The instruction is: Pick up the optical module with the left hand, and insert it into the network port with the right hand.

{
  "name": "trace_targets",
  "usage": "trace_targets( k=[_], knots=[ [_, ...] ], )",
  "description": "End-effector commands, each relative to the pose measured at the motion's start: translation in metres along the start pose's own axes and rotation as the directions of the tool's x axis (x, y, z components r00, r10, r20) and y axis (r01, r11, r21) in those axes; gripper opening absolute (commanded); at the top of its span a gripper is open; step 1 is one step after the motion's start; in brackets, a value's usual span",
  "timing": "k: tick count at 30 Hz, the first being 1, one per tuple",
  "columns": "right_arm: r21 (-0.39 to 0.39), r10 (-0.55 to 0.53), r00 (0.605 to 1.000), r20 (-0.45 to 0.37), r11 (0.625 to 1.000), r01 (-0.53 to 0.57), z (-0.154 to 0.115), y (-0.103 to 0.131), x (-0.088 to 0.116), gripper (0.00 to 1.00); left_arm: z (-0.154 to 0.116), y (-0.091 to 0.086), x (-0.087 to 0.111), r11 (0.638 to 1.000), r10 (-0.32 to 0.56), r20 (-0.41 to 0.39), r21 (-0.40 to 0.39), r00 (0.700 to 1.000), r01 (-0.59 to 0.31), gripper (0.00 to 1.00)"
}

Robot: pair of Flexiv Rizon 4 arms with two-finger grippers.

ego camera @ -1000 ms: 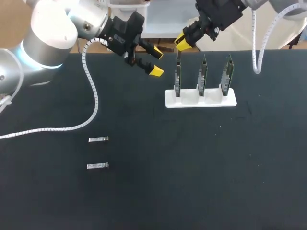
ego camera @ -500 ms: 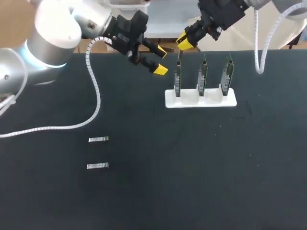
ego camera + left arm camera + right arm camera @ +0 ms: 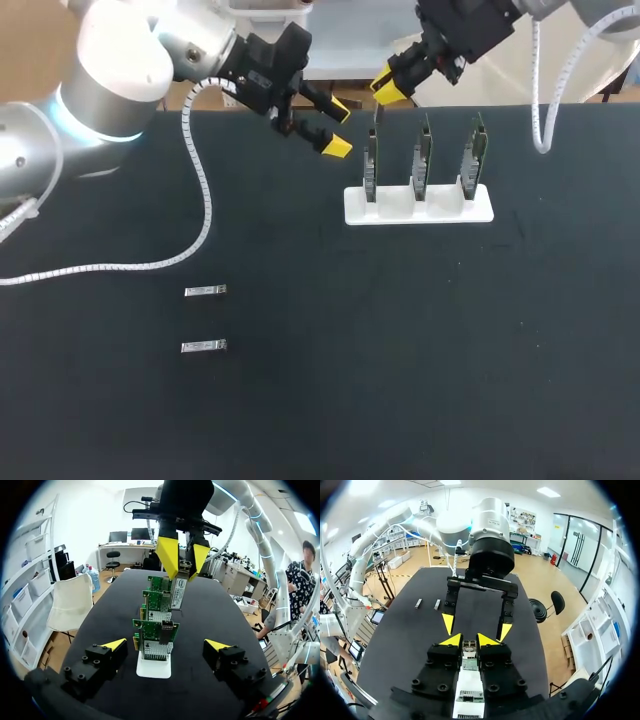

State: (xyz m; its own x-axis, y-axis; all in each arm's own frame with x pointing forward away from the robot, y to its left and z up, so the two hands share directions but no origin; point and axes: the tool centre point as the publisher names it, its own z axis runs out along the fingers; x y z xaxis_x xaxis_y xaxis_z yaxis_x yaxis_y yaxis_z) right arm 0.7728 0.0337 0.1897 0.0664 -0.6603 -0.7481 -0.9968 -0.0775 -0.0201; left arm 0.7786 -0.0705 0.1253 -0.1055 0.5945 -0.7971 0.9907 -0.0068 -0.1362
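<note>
The right gripper (image 3: 392, 86) has its fingers closed to a narrow gap on one optical module (image 3: 178, 593), which hangs downward from the yellow tips. It is positioned above the left-end network card (image 3: 372, 160) of the white rack (image 3: 419, 205), near the far edge of the bench (image 3: 420, 380), right of its middle (contact between module and card cannot be determined). The rack holds three upright green cards in a row.

The left gripper (image 3: 336, 126) has its fingers spread wide and holds nothing. It is just left of the rack, pointing along the card row.

A spare module (image 3: 205, 291) lies flat in the bench's left half, well apart from the rack. A second spare module (image 3: 204, 346) lies near it on the front-edge side.
</note>
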Motion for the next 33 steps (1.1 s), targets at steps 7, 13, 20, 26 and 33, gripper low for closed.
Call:
trace_targets(
  k=[7, 13, 20, 26, 33],
  knots=[
    [0.007, -0.008, 1.0, -0.012, 1.0, 0.008, 0.006, 0.002, 0.002, 0.0, 0.0, 0.002, -0.001, 1.0, 0.001, -0.003, 0.003, 1.0, -0.001, 1.0],
    [0.028, -0.001, 1.0, -0.03, 1.0, 0.002, 0.009, 0.002, 0.003, 0.0, 0.0, 0.002, -0.001, 1.0, 0.001, -0.003, 0.003, 1.0, -0.001, 1.0],
    [0.034, 0.009, 1.0, -0.02, 0.999, -0.009, 0.011, 0.0, 0.004, 0.0, 0.0, 0.002, -0.001, 1.0, 0.001, -0.003, 0.003, 1.0, -0.001, 1.0],
    [0.03, 0.007, 0.999, -0.031, 1.0, -0.006, 0.014, -0.001, 0.005, 0.0, 0.0, 0.002, -0.001, 1.0, 0.001, -0.003, 0.003, 1.0, -0.001, 1.0],
    [0.026, 0.009, 0.999, -0.036, 1.0, -0.008, 0.016, -0.002, 0.007, 0.0, 0.0, 0.002, -0.001, 1.0, 0.001, -0.003, 0.003, 1.0, -0.001, 1.0]
  ],
)
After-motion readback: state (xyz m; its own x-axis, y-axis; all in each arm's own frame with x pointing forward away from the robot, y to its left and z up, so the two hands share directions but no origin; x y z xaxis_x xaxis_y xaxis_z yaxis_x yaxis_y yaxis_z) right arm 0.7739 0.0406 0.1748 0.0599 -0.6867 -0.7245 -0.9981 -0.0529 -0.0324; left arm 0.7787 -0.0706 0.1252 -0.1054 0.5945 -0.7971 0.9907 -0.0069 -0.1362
